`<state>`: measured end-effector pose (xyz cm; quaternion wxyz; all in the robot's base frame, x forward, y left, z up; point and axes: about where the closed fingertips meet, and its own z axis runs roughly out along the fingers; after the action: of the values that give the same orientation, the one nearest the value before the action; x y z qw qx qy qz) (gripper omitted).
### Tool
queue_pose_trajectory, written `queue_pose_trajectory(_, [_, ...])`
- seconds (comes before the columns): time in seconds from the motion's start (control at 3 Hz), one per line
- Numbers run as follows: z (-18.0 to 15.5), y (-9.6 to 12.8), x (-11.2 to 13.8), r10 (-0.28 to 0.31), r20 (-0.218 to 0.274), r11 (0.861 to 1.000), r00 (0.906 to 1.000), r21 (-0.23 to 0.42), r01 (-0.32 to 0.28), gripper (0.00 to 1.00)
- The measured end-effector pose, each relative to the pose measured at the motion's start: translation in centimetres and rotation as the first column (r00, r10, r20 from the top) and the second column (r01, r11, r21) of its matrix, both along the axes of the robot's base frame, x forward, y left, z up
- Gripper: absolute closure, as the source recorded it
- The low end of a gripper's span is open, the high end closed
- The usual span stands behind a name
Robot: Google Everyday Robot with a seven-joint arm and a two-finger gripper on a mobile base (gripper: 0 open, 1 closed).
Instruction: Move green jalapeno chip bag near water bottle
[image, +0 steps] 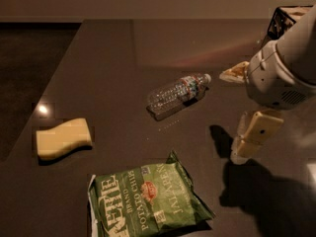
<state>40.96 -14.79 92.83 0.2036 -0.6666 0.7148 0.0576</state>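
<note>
My tool (231,115) hangs over the right side of the bench (123,53), jaws spread wide, gripping nothing. The chip bag (148,201) lies flat at the near edge, left of the tool and clear of it. The bottle (177,94) lies on its side mid-bench, cap toward the tool, apart from the bag. A sponge (64,138) rests at far left.

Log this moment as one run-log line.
gripper: open, empty, right of water bottle | green jalapeno chip bag: lying flat, front, untouched | water bottle: on its side, centre | yellow sponge: left
</note>
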Motion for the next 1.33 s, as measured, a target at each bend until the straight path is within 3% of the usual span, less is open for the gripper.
queue_pose_trajectory(0.33, [-2.0, 1.3, -0.7, 0.039, -0.024, 0.999, 0.9990, 0.014, -0.039, 0.00])
queue_pose_trajectory(0.67, [-2.0, 1.3, -0.7, 0.039, -0.024, 0.999, 0.9990, 0.014, -0.039, 0.00])
queue_pose_trajectory(1.33, [-5.1, 4.6, -3.9, 0.045, -0.118, 0.998, 0.9920, -0.044, -0.051, 0.00])
